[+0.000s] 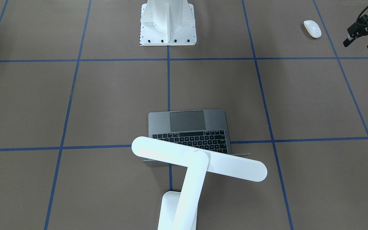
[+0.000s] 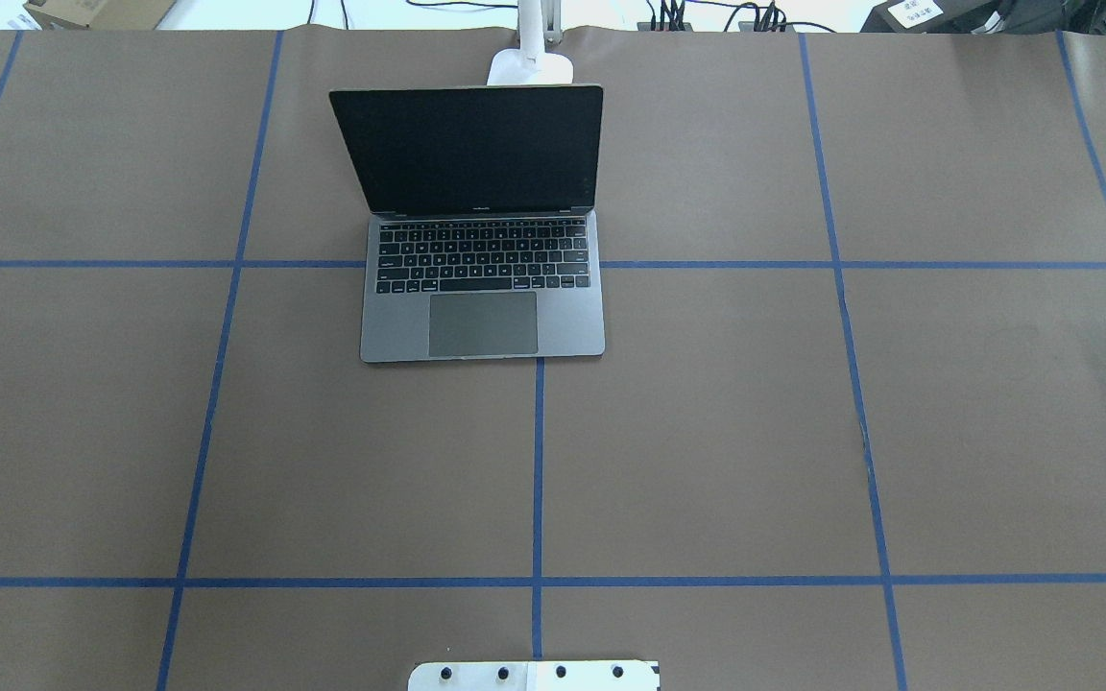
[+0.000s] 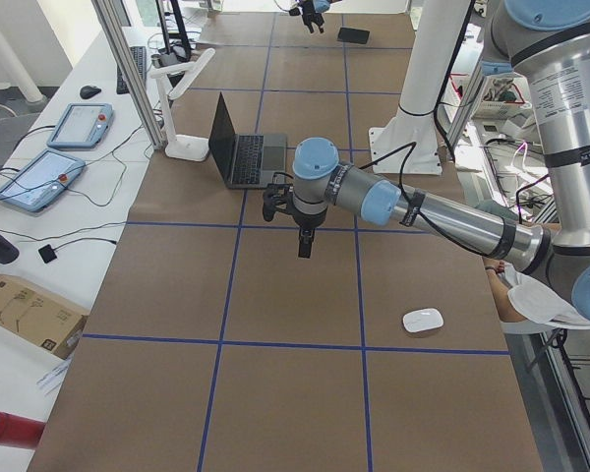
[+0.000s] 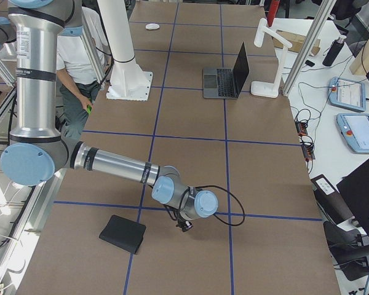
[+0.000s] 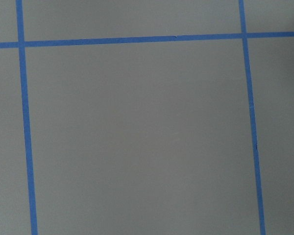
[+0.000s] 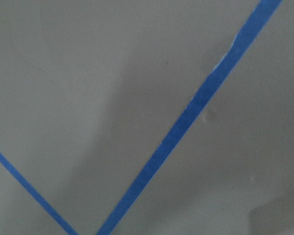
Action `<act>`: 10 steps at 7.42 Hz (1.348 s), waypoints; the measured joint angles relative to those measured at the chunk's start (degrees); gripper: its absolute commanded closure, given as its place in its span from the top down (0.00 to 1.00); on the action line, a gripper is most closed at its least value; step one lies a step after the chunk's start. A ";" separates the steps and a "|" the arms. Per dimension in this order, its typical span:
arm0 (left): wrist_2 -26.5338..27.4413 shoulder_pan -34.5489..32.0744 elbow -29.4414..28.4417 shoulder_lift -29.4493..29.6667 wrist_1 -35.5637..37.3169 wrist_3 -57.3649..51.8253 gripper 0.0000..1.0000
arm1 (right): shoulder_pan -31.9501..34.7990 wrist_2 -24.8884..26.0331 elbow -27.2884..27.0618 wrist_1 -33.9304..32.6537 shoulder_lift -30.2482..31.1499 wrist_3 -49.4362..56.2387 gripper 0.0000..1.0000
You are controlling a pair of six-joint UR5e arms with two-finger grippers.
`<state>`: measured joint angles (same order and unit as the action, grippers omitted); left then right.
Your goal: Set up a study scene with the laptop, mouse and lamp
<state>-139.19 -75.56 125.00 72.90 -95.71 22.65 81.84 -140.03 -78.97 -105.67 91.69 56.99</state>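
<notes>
The grey laptop (image 2: 572,331) stands open at the table's middle far side, screen up; it also shows in the front view (image 1: 216,119). The white lamp (image 1: 200,163) stands behind it, its bar head over the screen, base (image 2: 531,67) at the far edge. The white mouse (image 1: 312,28) lies on the robot's left, near its side of the table. My left gripper (image 1: 360,44) hangs above the table beside the mouse, open and empty. My right gripper (image 4: 184,224) hovers low over the table's right end; it is open.
The white bolted pedestal (image 1: 168,22) stands at the robot's edge, centre. A black wedge-shaped mat (image 4: 123,233) lies near the right gripper. Operators' tablets and cables (image 3: 39,177) lie off the far side. Both wrist views show only brown table with blue tape lines.
</notes>
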 measured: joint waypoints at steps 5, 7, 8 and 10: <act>0.10 0.25 0.00 0.06 -3.23 5.21 1.00 | 3.12 1.38 6.97 -17.58 -1.49 18.13 0.98; 0.36 0.23 0.28 -0.05 -4.29 6.23 1.00 | 3.13 0.72 9.03 -21.20 0.12 22.45 0.98; 0.64 0.19 0.52 -0.09 -4.67 6.34 1.00 | 3.12 0.83 10.12 -21.77 0.60 24.08 0.98; 0.91 0.06 0.92 -0.15 -4.89 6.38 1.00 | 3.09 1.63 10.83 -21.95 0.45 27.12 0.98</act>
<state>-138.28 -75.50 125.92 72.75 -100.60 29.03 84.93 -138.40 -68.13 -127.62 92.13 84.11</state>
